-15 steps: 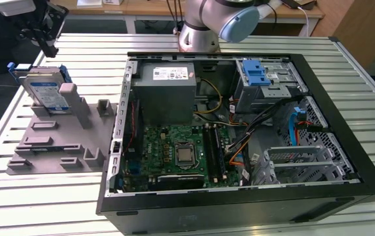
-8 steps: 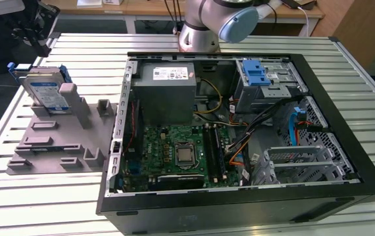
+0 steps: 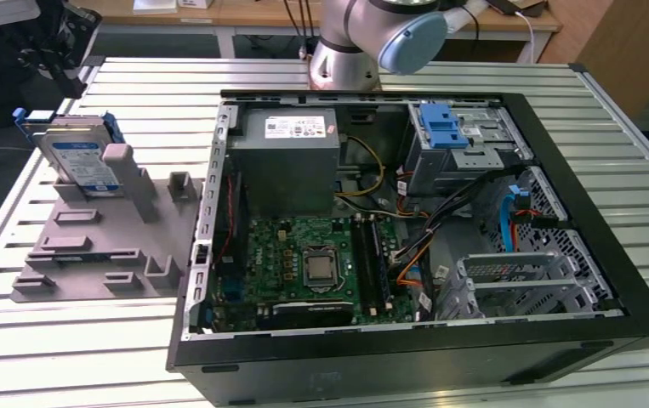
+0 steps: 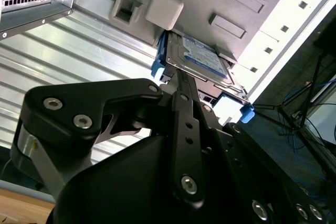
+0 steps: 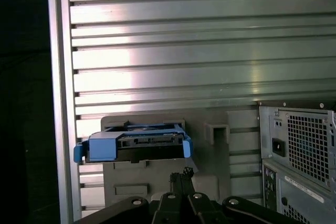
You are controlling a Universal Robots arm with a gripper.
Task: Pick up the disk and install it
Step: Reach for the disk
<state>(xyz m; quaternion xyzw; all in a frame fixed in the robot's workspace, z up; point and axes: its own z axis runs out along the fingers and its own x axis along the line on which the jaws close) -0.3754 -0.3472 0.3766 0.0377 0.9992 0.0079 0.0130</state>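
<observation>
The disk (image 3: 80, 161) is a silver drive with a white-and-blue label and blue rails. It leans upright in a slot of the grey fixture (image 3: 97, 238), at the exterior view's left, beside the open computer case. In both wrist views my gripper (image 5: 180, 174) points toward the disk (image 5: 136, 148) from a short distance and does not touch it. Its dark fingers (image 4: 178, 85) sit pressed together with nothing between them. The second wrist view shows the disk's label face (image 4: 202, 56) just past the fingertips.
The open black computer case (image 3: 596, 246) holds a grey power-supply box (image 3: 290, 161), a green motherboard (image 3: 313, 263) and a metal drive cage with a blue latch (image 3: 443, 127). The arm's base (image 3: 353, 42) stands behind the case. Everything rests on a slatted aluminium table (image 3: 75, 357).
</observation>
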